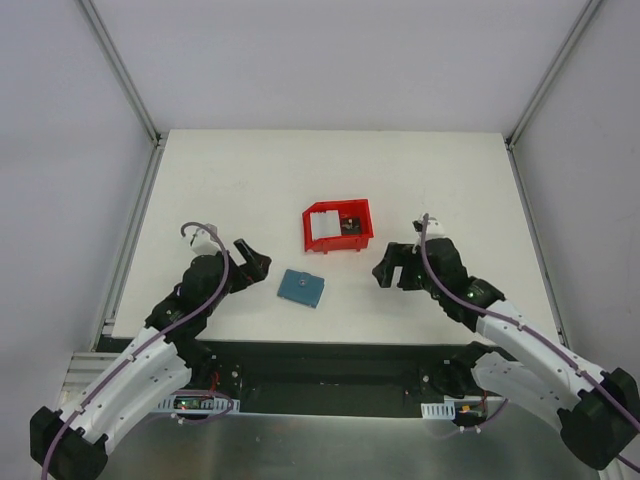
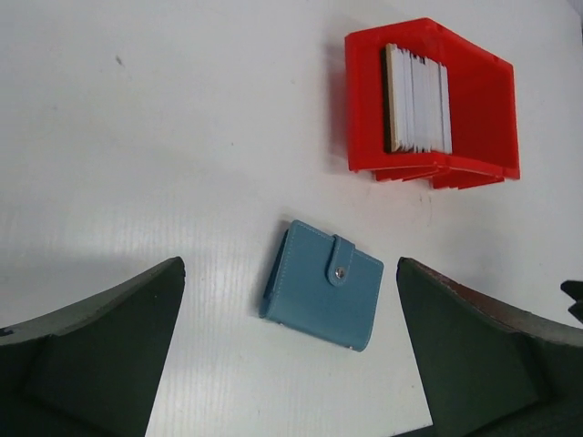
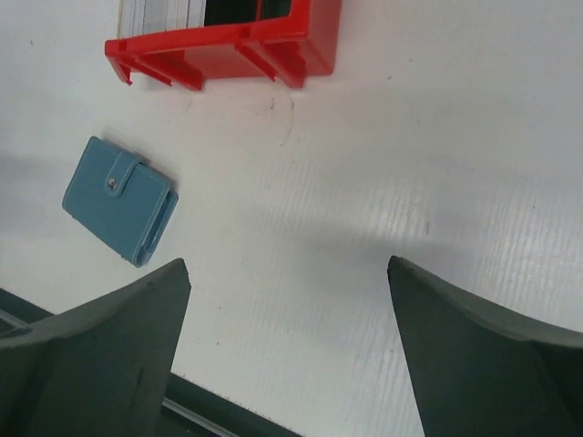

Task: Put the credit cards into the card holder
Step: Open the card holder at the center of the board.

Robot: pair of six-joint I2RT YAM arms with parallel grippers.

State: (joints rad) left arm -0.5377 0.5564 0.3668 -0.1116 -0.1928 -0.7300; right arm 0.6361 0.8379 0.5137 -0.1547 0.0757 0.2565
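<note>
The white tabletop [image 1: 230,190] carries a red bin [image 1: 337,246] and, near it, a closed blue card holder [image 1: 300,288].

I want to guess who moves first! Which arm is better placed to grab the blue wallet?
Probably left. The left gripper is open and empty, and the card holder lies closed straight ahead between its fingers. The right gripper, also open, sits farther away with it off to one side.

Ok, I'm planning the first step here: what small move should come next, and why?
Probably lower the left gripper onto the card holder. It lies closed, tab snapped, framed between that gripper's open jaws, and likely needs opening before the credit cards, standing in the red bin, can go in.
</note>
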